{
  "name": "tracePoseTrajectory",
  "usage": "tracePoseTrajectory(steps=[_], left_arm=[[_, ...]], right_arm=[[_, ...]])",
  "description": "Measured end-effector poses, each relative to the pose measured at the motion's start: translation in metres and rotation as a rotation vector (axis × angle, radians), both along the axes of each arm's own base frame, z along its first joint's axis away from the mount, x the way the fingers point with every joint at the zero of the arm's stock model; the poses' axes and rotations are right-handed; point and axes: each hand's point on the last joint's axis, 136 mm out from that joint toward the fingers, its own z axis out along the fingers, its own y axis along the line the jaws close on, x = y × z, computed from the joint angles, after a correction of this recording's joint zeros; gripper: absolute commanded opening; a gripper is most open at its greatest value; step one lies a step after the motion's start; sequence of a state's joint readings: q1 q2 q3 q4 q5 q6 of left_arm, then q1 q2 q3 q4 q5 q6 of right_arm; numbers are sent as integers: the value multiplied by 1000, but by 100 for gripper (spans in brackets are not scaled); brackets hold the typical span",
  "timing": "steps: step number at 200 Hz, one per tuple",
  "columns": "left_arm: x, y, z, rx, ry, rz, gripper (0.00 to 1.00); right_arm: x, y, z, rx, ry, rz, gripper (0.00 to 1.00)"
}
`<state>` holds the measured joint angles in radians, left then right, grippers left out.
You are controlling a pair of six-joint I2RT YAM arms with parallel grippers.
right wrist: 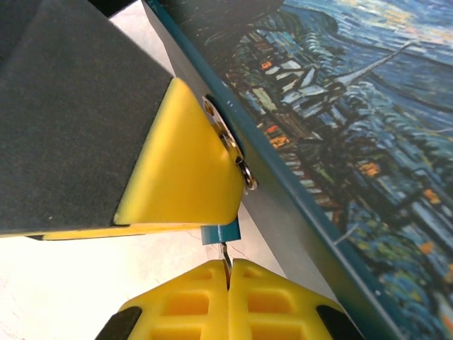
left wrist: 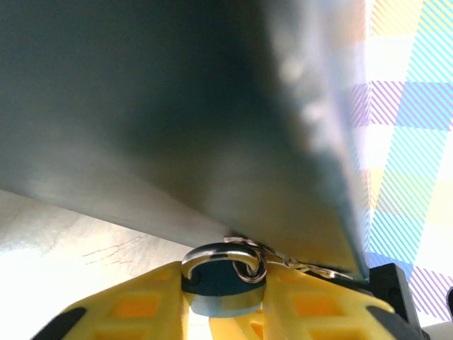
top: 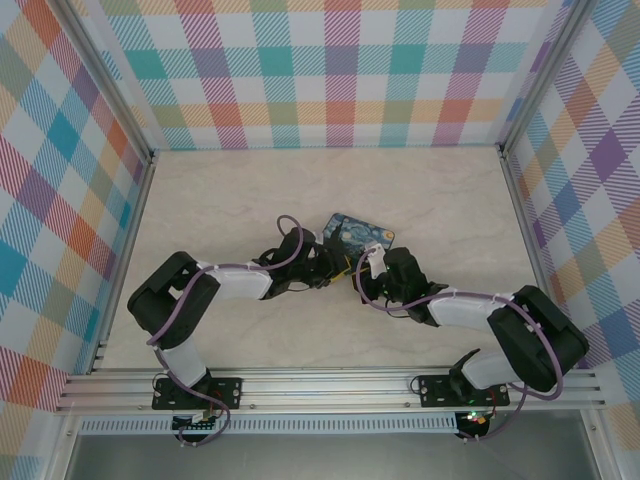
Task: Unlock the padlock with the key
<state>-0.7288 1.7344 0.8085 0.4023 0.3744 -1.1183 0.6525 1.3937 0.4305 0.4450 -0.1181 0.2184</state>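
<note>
Two hands meet at one spot near the middle of the counter point(top: 250, 190), against the side of the painted box point(right wrist: 340, 142) that faces the near edge. The left hand point(left wrist: 225, 285) pinches the padlock point(left wrist: 221, 304) by its blue body, one yellow finger on either side. Its silvery shackle point(left wrist: 205, 256) rises from between them and hooks through a small ring point(left wrist: 249, 269) at the box wall. The right hand point(right wrist: 228, 275) has its fingers pressed together on the key point(right wrist: 225, 253), of which we see just a thin dark sliver above the fingertips.

What matters for us is the line between key and padlock. From the right wrist camera the key points straight away from the right hand, and its tip meets the end of the blue body opposite the shackle. That body sits directly beyond the fingertips, just apart from them. So key, body and shackle lie along one axis, running from the right hand toward the box wall. We cannot tell how deep the key sits in the keyhole.

We judge the coming move to be a twist of the right hand about that axis while the left hand holds the body against turning. Any sideways drift could bend the slim key or let it slip.
</note>
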Motion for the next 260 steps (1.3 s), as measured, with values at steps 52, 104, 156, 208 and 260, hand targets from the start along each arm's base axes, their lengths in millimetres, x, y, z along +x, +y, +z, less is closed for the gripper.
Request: tracePoseTrajectory(steps=[52,104,156,208,260], left_arm=[[-4,10,4,13,-9,23,67],[-5,40,41,2,-76,92,76],[-8,53,47,-3,-83,128,68],[-19,60,26,-27,-6,168,58],[-15,47,20,-74,13,177,52]], right_arm=[[-2,-4,-9,2,25,-17,2],[-8,-4,-8,29,74,-16,2],[-18,3,-1,88,154,-1,2],[-17,11,10,175,221,-27,2],[-15,15,22,239,262,-58,2]])
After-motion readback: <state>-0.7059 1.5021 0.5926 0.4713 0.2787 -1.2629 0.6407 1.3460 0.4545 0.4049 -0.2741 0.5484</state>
